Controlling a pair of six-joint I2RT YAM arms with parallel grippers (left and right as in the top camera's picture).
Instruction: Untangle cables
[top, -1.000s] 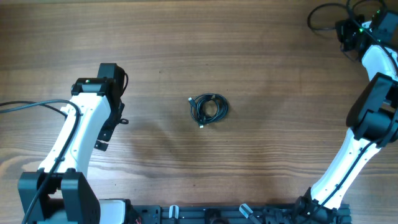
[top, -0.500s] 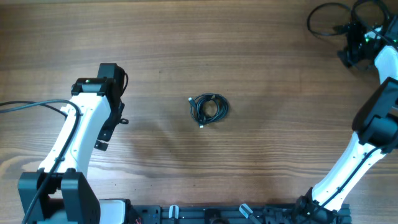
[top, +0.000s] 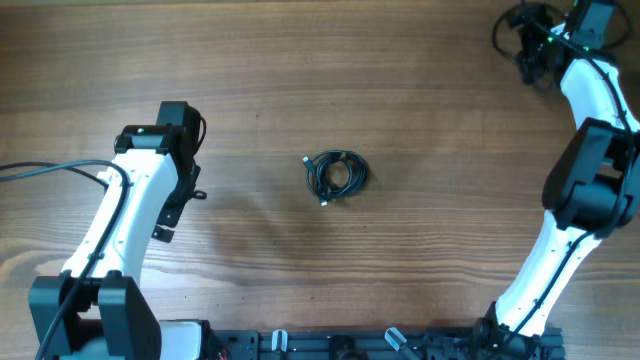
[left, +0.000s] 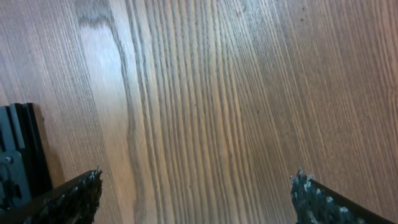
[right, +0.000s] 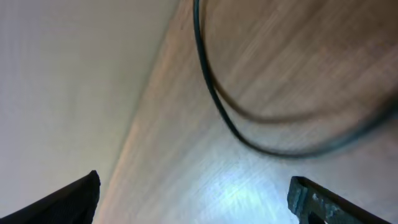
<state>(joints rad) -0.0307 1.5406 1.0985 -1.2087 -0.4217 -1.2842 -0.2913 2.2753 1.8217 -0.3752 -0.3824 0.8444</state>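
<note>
Black cables (top: 336, 173) lie coiled — left gripper (left: 196, 186) and right gripper (right: 194, 186) both spread wide, empty.

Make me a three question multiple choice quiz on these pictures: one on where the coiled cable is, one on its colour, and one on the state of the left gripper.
1. Where does the coiled cable lie?
A. Near the middle of the table
B. At the table's far left corner
C. At the near edge, by the arm bases

2. What colour is it?
A. White
B. Red
C. Black

3. How is the left gripper set?
A. Shut on a cable
B. Open, holding nothing
C. Shut and empty

Answers:
1 A: the overhead view shows it on bare wood mid-table, apart from both arms.
2 C: its loops are black against the brown wood.
3 B: the left wrist view shows its fingers wide apart with only wood between them.
</note>
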